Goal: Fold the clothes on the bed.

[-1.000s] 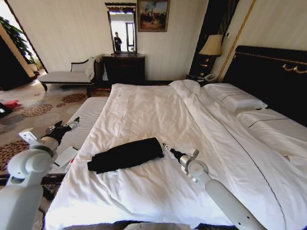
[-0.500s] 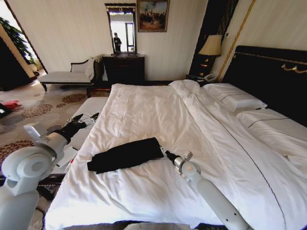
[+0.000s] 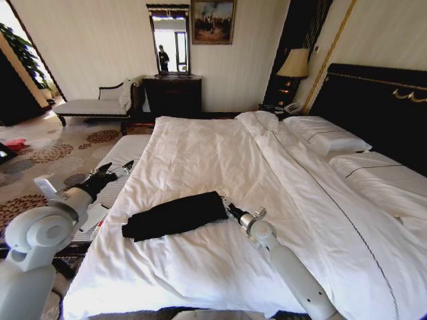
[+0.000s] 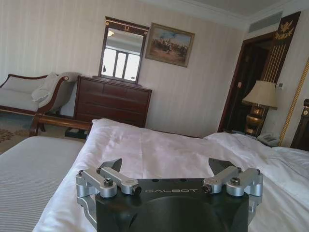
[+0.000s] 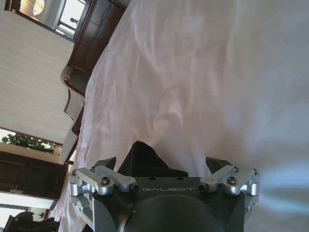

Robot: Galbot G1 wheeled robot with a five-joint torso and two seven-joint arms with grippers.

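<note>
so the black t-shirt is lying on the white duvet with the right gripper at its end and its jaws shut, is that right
Not quite. The black T-shirt does lie on the white duvet, and the right gripper is at its end, but its jaws are open, not shut. The right wrist view shows the two fingers spread wide with the shirt's edge between them.

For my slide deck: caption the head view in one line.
Right hand, open, at the end of the folded black T-shirt on the white bed; left hand, open, waits off the bed's side.
</note>
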